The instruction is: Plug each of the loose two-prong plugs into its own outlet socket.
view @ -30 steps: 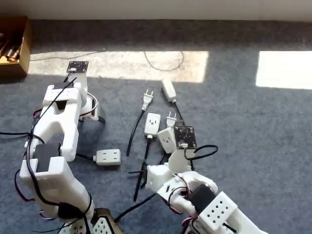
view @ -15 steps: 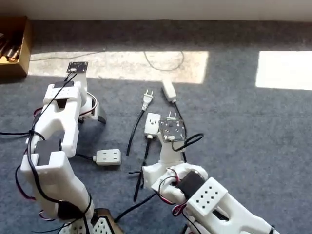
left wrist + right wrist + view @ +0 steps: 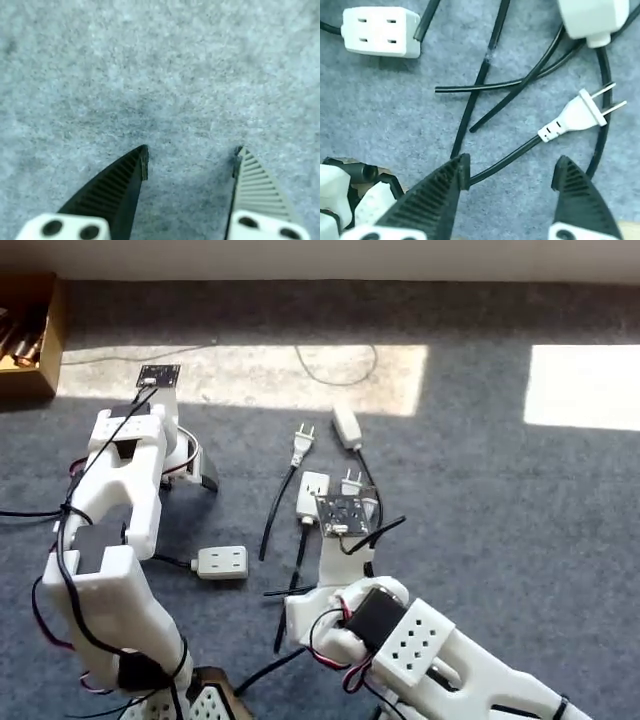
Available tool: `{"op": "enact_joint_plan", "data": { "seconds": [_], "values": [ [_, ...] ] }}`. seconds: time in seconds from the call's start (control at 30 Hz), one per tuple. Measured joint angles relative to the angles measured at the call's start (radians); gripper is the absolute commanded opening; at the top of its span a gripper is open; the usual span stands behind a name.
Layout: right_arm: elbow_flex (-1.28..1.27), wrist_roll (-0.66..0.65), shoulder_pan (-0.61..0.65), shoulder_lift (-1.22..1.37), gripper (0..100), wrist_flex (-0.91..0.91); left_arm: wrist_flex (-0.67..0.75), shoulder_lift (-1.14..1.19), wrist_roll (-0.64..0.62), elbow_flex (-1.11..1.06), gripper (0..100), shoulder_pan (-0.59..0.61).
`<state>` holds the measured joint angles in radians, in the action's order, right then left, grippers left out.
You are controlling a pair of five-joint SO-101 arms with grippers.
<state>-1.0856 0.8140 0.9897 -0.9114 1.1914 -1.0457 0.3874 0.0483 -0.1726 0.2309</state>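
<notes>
On the grey carpet (image 3: 500, 540), from above, two loose two-prong plugs lie near the middle: a far plug (image 3: 302, 440) and a second plug (image 3: 351, 480) just beside one outlet socket (image 3: 313, 492); a socket block (image 3: 222, 561) lies toward the left arm. At the left wrist, the left gripper (image 3: 192, 160) is spread over bare pile. At the right wrist, the right gripper (image 3: 512, 172) is spread too, near one corded plug (image 3: 570, 116), among black cords (image 3: 475, 95) and two sockets. Probably light, hard and slick, with bendable prongs and a dragging cord, the plug is best pinched across its moulded body.
</notes>
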Motion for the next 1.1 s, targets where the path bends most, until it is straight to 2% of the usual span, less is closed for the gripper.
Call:
{"op": "enact_joint_plan", "data": {
  "seconds": [0.17, 0.53, 0.83, 1.1],
  "values": [
    [-0.003, 0.017, -0.041, 0.0, 26.1, -0.003, 0.0, 0.0, 0.0, 0.0, 26, 0.0],
    [-0.133, 0.035, -0.126, 0.0, 26.2, -0.157, 0.0, 0.0, 0.0, 0.0, 26, 0.0],
    [-0.172, 0.035, -0.137, 0.003, 26.2, -0.198, 0.0, 0.005, 0.0, 0.002, 26, 0.0],
    [-0.19, 0.037, -0.235, 0.203, 25.9, -0.278, 0.0, 0.005, 0.0, 0.002, 26, 0.0]
  ]
}}
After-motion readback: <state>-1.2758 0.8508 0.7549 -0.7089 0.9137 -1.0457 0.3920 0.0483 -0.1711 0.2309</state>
